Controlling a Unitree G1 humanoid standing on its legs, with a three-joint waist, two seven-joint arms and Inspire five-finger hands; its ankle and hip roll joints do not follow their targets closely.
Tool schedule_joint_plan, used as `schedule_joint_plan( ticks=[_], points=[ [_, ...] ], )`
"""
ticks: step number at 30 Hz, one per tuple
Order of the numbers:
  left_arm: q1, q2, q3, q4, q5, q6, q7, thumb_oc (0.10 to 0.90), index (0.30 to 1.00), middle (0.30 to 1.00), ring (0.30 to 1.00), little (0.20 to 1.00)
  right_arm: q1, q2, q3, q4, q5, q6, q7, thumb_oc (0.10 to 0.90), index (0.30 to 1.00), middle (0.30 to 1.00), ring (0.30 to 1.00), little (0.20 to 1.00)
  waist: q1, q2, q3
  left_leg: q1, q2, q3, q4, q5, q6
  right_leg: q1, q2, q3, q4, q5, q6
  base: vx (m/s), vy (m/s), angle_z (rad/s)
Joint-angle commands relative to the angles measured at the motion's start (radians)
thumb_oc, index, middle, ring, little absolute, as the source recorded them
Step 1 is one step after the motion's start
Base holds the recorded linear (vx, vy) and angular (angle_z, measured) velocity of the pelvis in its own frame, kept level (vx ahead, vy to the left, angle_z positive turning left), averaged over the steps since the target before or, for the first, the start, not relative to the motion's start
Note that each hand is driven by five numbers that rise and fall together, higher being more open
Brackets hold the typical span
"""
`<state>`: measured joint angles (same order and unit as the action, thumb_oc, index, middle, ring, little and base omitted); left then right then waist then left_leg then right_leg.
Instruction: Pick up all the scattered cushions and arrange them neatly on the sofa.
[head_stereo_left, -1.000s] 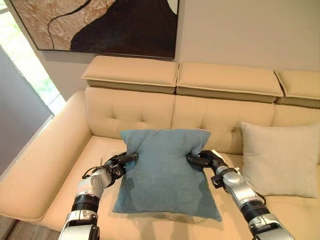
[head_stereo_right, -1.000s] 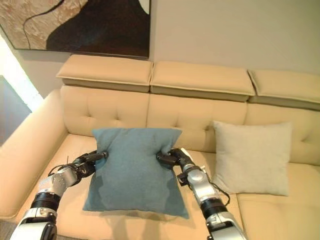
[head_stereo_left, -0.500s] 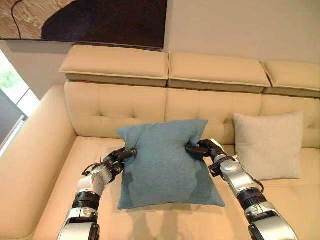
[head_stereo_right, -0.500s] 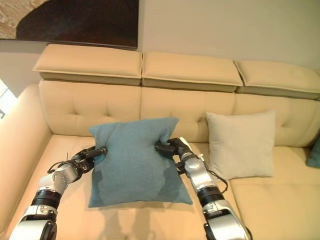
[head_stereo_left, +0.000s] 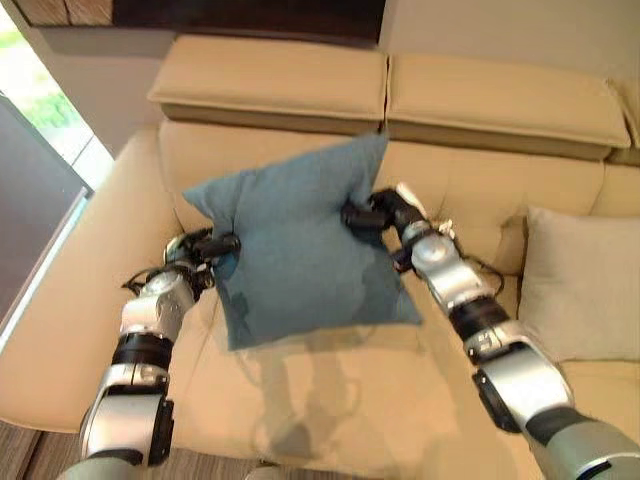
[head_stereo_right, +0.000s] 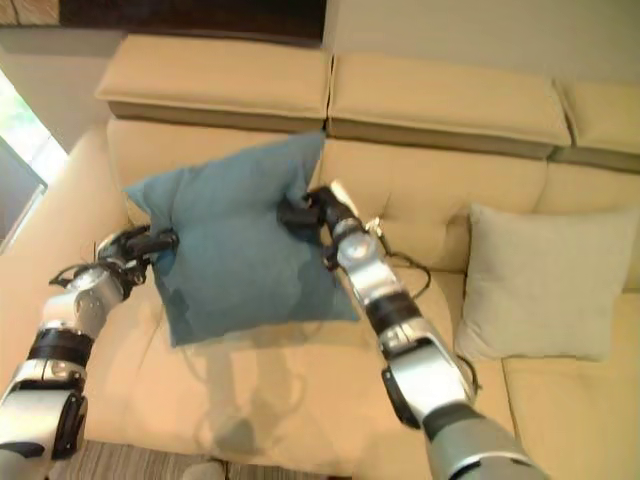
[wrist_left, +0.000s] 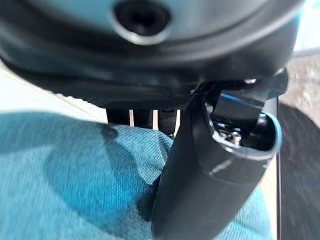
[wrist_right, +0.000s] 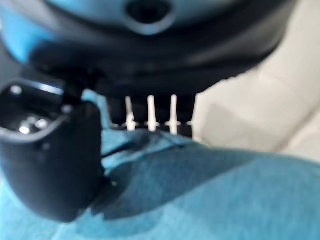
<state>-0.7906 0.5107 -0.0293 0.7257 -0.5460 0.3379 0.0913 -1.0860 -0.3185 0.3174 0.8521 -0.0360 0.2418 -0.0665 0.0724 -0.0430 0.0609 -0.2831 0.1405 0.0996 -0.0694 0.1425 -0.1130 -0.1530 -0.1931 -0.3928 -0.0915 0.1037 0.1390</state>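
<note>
A teal-blue cushion hangs tilted in the air above the cream sofa's seat, in front of the tufted backrest. My left hand pinches its left edge and my right hand pinches its right edge higher up, so the cushion leans. In the left wrist view the thumb presses into the blue cloth. The right wrist view shows the thumb clamped on the same cloth. A beige cushion leans upright against the backrest at the right.
The sofa's left armrest curves round beside my left arm. Padded headrests top the backrest. A window and grey wall panel stand at the far left. A strip of wood floor shows at the lower left.
Both hands have lifted the blue cushion higher and toward the backrest, and it now tilts with its right side up. The camera has swung down and to the left.
</note>
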Motion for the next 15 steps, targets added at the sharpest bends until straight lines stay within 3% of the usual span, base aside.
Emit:
schedule_joint_plan(
  ticks=[1,7,15],
  points=[
    [-0.371,0.038,-0.094,0.037,0.008,-0.203,-0.076,0.400,0.300,0.300,0.300,0.300,-0.264,-0.046,0.027,0.046,-0.019,-0.117,-0.117,0.400,0.300,0.300,0.300,0.300,-0.031,0.005,-0.021,-0.064,-0.052,-0.008,-0.018,-0.019,0.051,-0.048,-0.005,0.034,0.115,-0.122,0.037,-0.19,0.020,-0.01],
    [-0.608,0.096,-0.223,0.250,0.085,-0.341,-0.004,0.400,0.300,0.300,0.300,0.300,-0.445,-0.085,0.046,0.266,0.062,-0.187,-0.251,0.400,0.300,0.300,0.300,0.300,-0.081,0.005,-0.025,-0.272,-0.054,0.007,-0.018,0.020,0.012,-0.214,-0.013,0.041,0.074,-0.064,0.068,-0.11,0.028,-0.03],
    [-0.771,0.142,-0.283,0.397,0.116,-0.391,0.155,0.400,0.300,0.300,0.300,0.300,-0.496,-0.136,-0.003,0.362,0.244,-0.225,-0.202,0.400,0.300,0.300,0.300,0.300,-0.082,-0.013,-0.024,-0.421,-0.052,0.001,-0.018,0.037,0.004,-0.323,-0.019,0.035,0.004,-0.015,0.107,-0.03,0.009,-0.10]
  ],
)
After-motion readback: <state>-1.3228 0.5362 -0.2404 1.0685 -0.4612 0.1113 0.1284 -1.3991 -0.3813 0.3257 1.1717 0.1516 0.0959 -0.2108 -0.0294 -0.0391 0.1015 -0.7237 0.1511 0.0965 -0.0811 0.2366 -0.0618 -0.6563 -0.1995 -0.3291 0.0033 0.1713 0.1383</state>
